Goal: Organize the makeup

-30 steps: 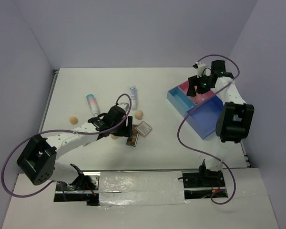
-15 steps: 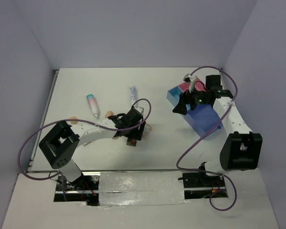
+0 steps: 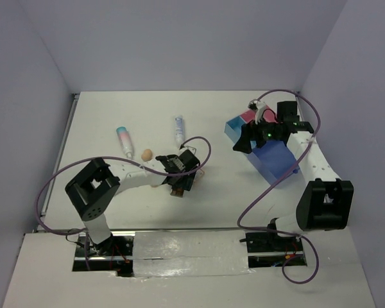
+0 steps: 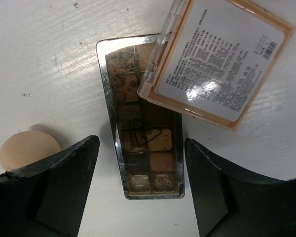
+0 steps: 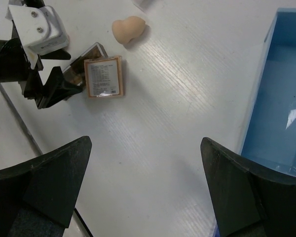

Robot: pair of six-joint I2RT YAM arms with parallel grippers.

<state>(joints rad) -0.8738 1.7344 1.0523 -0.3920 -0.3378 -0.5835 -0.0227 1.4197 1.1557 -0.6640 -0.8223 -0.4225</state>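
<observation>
Moved: the left pincer is now sitting lower over the palettes. The right arm is still over the tray's (image 3: 277, 162) far end, with the right pincer (image 5: 145, 148) now reaching toward the middle of the counter (image 3: 231, 205).
Left pincer: standing wide and gripping nothing, its fingers straddling the brown palette (image 4: 143, 168) with a gap showing on each side.
Right pincer: gaping wide and carrying nothing, hanging over bare counter just beside the tray.
Palettes: lying near the counter's middle, toward the near edge. The square palette (image 4: 219, 59) is resting label side up across the brown one's far end.
Sponges: the first sponge (image 3: 147, 154) is lying near the tubes, the second sponge (image 4: 29, 150) just beside the brown palette, and the third sponge (image 5: 129, 28) beyond the palettes.
Tubes: the teal-capped tube (image 3: 124, 141) and the white tube (image 3: 178, 130) are lying apart, left of middle, toward the far edge.
Tray: sitting by the right edge. The visible part of the blue section is showing nothing, and the pink section is mostly hiding behind the right arm.
Done: nothing is showing as sorted, so the task is looking barely begun.
Left: every item in view is waiting on the counter, and the brown palette is looking like the next pick.
</observation>
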